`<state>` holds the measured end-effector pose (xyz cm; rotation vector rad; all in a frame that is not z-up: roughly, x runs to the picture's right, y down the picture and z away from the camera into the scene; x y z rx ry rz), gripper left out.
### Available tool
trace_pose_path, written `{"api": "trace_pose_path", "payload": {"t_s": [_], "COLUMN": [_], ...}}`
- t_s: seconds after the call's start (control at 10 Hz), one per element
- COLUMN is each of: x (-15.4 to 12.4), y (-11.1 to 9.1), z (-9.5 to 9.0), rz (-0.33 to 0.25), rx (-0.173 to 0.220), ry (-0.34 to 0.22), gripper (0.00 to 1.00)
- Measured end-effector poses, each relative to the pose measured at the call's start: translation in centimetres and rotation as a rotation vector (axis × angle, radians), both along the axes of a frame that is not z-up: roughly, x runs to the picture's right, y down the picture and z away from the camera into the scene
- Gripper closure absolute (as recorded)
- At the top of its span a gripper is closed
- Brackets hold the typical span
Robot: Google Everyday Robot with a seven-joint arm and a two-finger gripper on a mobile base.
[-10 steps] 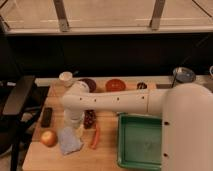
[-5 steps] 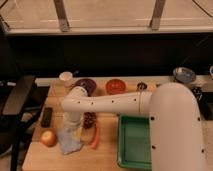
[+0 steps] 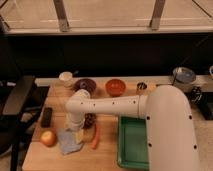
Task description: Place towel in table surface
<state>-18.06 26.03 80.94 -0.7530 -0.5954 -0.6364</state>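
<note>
The grey-blue towel [image 3: 66, 142] lies crumpled on the light wood table surface [image 3: 105, 159], near the front left. My gripper [image 3: 77, 132] points down at the towel's right edge, at the end of the white arm [image 3: 107, 105] that reaches in from the right. A small yellowish piece [image 3: 79, 136] shows right under the gripper, on the towel's edge. The wrist hides the part of the towel beneath it.
A red-yellow apple [image 3: 48, 138] lies left of the towel and an orange carrot-like item [image 3: 95, 136] right of it. A green tray [image 3: 133, 142] sits front right. A black block [image 3: 46, 116], dark grapes [image 3: 90, 120], a white cup [image 3: 65, 77] and two bowls [image 3: 85, 86] [image 3: 115, 87] stand behind.
The arm's big white body has swung a little to the left. The gripper has stayed over the towel's right edge, coming down closer to it. The towel has not visibly moved.
</note>
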Motion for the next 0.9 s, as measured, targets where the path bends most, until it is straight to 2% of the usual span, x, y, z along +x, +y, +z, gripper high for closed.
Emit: {"api": "trace_pose_path", "payload": {"t_s": [0.3,0.5,0.7,0.8,0.9], "x": [0.3,0.7,0.5,0.5,0.7], "y": [-0.2,-0.3,-0.4,-0.6,-1.4], "z": [-0.2,-0.3,-0.3,-0.4,-1.3], "rz": [-0.003,-0.008,-0.004,-0.008,-0.004], "rx": [-0.001,-0.004,-0.001,0.015,0.053], "ry": [0.003,0.008,0.005,0.003,0.003], "gripper": [0.87,1.0,1.0,1.0,1.0]}}
